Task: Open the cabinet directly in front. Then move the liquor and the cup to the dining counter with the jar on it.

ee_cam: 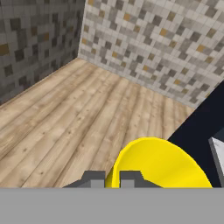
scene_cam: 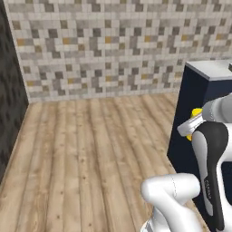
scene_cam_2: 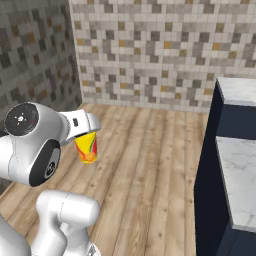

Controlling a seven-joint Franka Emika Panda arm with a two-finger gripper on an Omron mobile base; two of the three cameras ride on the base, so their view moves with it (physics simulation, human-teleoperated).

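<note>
Wood floor by mosaic wall, claw (ee_cam: 112, 178) clamped on yellow cup (scene_cam_2: 86, 146) rim, cup hanging below

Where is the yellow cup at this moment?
The cup hangs in the gripper, above the wooden floor, left of the dining counter in the right base view.

The cup (scene_cam_2: 86, 146), a small yellow tumbler with a red-orange mark on its side, hangs upright above the wooden floor, clear of it. The dining counter (scene_cam_2: 240, 170), white-grey marble over a dark navy base, stands well apart to its right.
</note>
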